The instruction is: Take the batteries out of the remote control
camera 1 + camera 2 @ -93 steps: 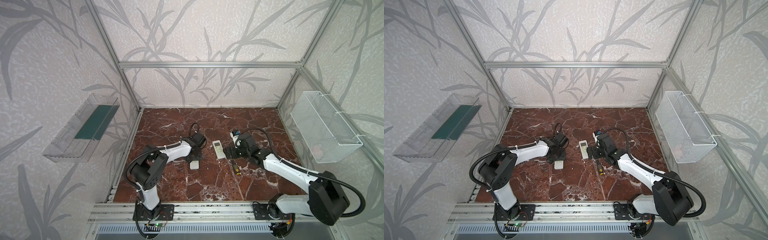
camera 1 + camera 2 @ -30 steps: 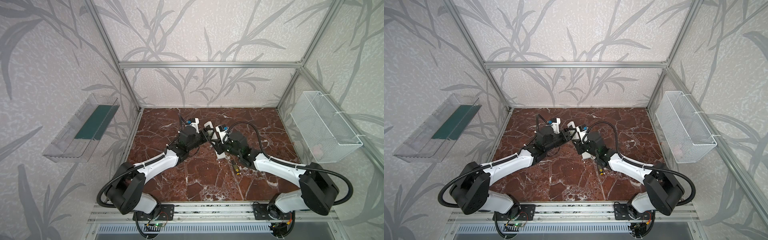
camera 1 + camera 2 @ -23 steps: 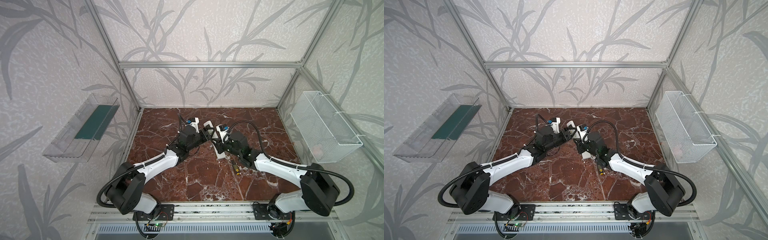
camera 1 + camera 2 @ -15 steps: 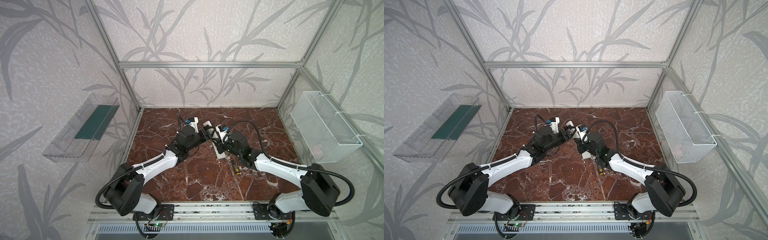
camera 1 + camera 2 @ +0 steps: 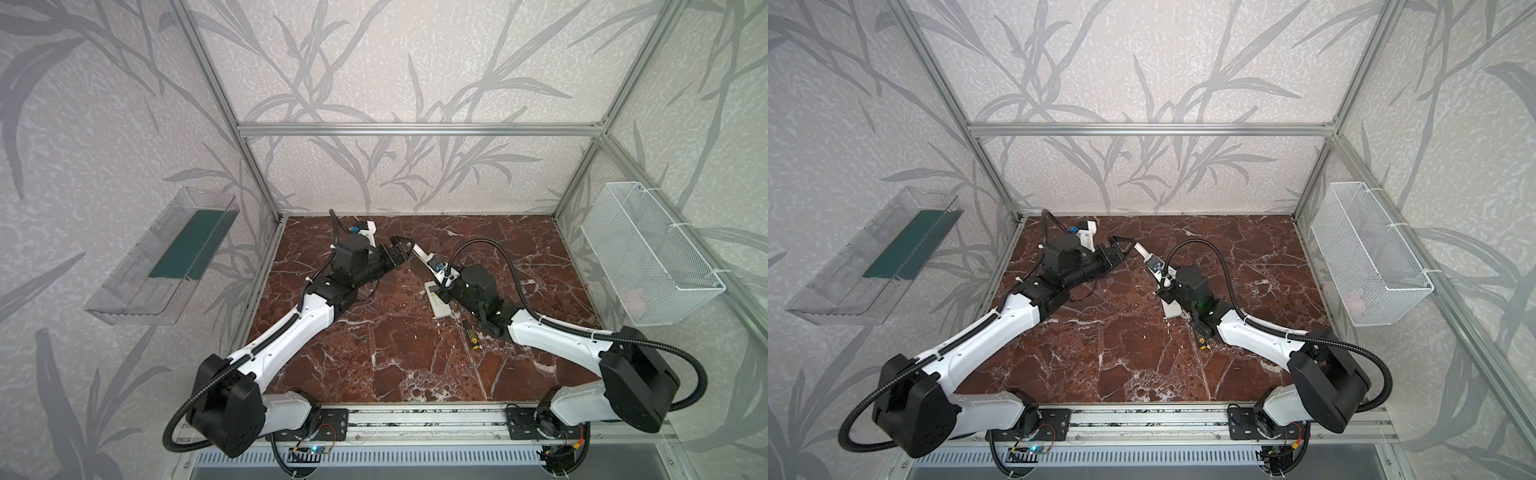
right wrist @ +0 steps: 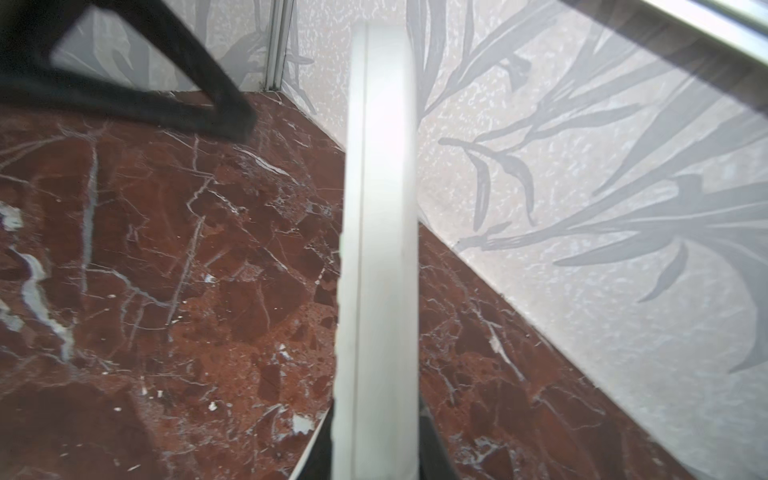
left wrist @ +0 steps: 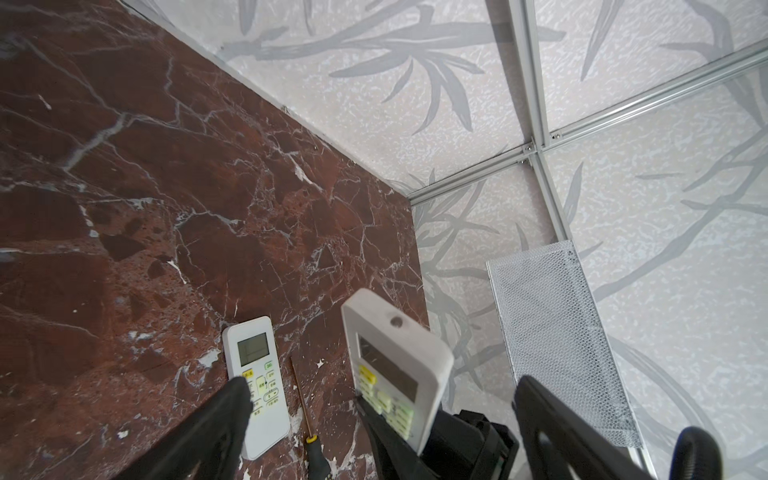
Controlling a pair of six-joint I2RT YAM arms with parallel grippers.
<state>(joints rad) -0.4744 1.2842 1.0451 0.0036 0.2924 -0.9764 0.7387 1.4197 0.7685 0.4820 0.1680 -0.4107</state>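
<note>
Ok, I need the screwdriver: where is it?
In both top views the screwdriver lies on the marble right of centre, beside the flat remote, under the right arm.

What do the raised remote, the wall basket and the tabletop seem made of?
The raised remote looks like matte white plastic: smooth moulded shell, rounded edges. The wall basket seems white-coated metal mesh, by its fine open grid. The tabletop is red-brown marble or an imitation, white-veined, faintly glossy; cannot tell which.

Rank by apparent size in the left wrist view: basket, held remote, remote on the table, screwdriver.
1. basket
2. held remote (nearer the camera, so unsure against the next)
3. remote on the table
4. screwdriver
</note>
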